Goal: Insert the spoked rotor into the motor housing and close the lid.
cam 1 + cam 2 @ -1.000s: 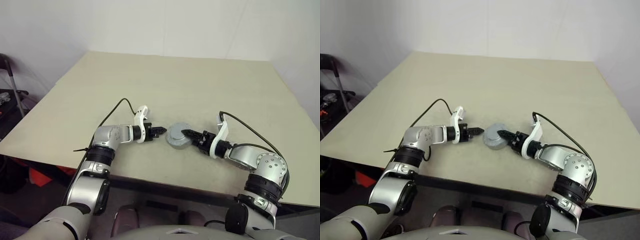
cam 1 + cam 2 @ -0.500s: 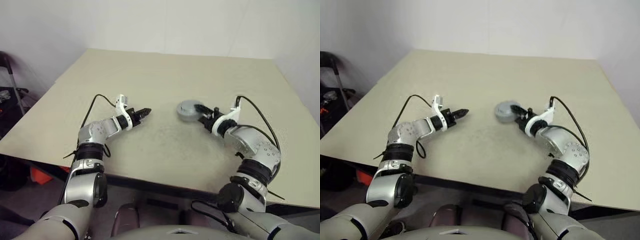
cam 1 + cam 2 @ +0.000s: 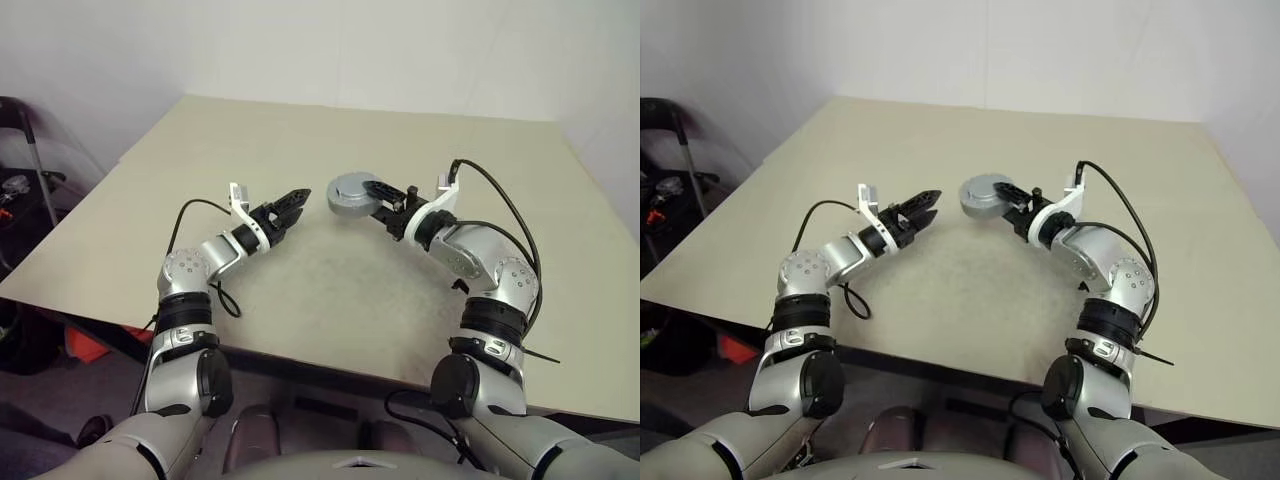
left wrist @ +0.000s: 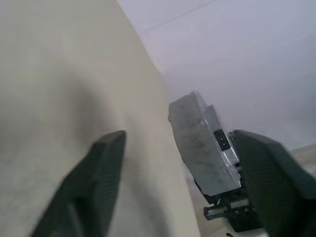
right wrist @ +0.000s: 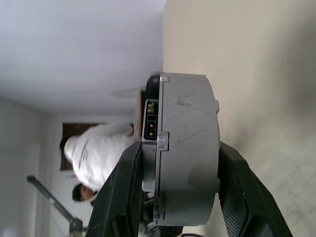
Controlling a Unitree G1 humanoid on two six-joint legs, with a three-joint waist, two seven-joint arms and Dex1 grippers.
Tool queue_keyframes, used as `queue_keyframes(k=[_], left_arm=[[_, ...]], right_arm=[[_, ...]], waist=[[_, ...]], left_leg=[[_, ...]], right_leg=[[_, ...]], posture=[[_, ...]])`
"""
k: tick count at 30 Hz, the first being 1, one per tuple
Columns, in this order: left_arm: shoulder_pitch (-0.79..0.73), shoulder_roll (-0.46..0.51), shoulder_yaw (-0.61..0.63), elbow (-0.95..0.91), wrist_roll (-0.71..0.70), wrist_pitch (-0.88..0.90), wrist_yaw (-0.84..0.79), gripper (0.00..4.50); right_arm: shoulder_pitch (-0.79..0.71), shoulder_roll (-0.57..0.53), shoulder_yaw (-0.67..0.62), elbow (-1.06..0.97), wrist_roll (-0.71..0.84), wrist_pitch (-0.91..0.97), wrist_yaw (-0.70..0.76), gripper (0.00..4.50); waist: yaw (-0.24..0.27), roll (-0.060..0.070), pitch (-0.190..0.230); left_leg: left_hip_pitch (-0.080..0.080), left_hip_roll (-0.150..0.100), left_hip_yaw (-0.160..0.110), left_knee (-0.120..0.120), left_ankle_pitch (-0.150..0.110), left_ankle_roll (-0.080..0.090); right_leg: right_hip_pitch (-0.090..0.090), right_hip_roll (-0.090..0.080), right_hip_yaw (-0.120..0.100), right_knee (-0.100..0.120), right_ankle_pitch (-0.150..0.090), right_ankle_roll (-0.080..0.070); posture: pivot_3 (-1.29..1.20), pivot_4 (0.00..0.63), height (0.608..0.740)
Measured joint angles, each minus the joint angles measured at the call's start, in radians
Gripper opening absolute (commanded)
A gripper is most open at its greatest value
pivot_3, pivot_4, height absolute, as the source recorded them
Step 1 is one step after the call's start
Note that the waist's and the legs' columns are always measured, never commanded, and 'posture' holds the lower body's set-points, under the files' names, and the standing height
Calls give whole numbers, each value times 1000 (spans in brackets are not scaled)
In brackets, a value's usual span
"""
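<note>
The motor housing [image 3: 348, 194], a short round grey metal cylinder with a small connector on its side, hangs above the table [image 3: 330, 290], held roughly level. My right gripper [image 3: 374, 189] is shut on it, one black finger [image 5: 124, 197] on each flat face. My left gripper [image 3: 292, 203] is open just left of the housing and points at it, its fingers [image 4: 106, 168] apart with nothing between them. In the left wrist view the housing [image 4: 201, 145] shows a little way ahead. The spoked rotor and the lid are out of view.
The beige table reaches far ahead and to both sides, ending at a white wall. Dark equipment [image 3: 20, 180] stands off the table's left edge. A person in white [image 5: 98, 148] is in the background of the right wrist view.
My right gripper has lifted the housing off the table and carried it up and away. The left gripper drew back leftward, rose and opened its fingers.
</note>
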State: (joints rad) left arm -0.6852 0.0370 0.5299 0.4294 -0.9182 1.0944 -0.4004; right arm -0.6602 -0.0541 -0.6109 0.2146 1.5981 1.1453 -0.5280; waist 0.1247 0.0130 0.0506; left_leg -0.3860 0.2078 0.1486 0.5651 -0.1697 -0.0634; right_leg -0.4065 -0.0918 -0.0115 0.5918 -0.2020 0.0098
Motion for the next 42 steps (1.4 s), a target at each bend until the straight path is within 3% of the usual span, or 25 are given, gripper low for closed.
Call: queue_keyframes(k=[6, 19, 22, 27, 38, 42], left_arm=[[-6, -19, 29, 49, -76, 66, 13, 4365], [-54, -74, 5, 130, -88, 12, 12, 4365], [-54, -82, -18, 144, -76, -6, 11, 3788], [-55, -83, -23, 158, -67, -31, 10, 2247], [-55, -80, -24, 159, -68, -34, -1, 2244], [-55, -78, -35, 151, -66, -32, -1, 2244]], right_arm=[[42, -23, 100, -18, 94, -17, -29, 2006], [107, -108, 235, -54, 181, -90, -27, 2006], [110, -118, 256, -54, 181, -99, -9, 2006], [115, -142, 275, -54, 180, -112, 18, 2006], [122, -163, 309, -67, 152, -135, 74, 2006], [122, -179, 318, -68, 91, -154, 107, 3376]], waist=[[2, 0, 0], [3, -1, 1], [3, -1, 1], [3, -1, 1], [3, -1, 1], [4, -2, 1]], left_leg=[[0, -1, 0, 2, 0, 0], [-2, -1, 0, 5, 0, 0], [-2, -1, 0, 6, 0, 1], [-3, -1, -1, 7, 0, 1], [-3, -1, -1, 10, -1, 2], [-3, -1, -1, 12, -1, 2]], right_leg=[[0, 0, 0, 0, 1, 1], [1, 0, -2, 0, 2, 4], [1, 0, -2, 1, 2, 4], [1, 0, -2, 1, 3, 4], [1, -1, -2, 4, 3, 4], [1, -1, -2, 6, 3, 4]], posture=[[0, 0, 740], [0, 0, 740], [0, 0, 740], [0, 0, 740], [0, 0, 740], [0, 0, 740]])
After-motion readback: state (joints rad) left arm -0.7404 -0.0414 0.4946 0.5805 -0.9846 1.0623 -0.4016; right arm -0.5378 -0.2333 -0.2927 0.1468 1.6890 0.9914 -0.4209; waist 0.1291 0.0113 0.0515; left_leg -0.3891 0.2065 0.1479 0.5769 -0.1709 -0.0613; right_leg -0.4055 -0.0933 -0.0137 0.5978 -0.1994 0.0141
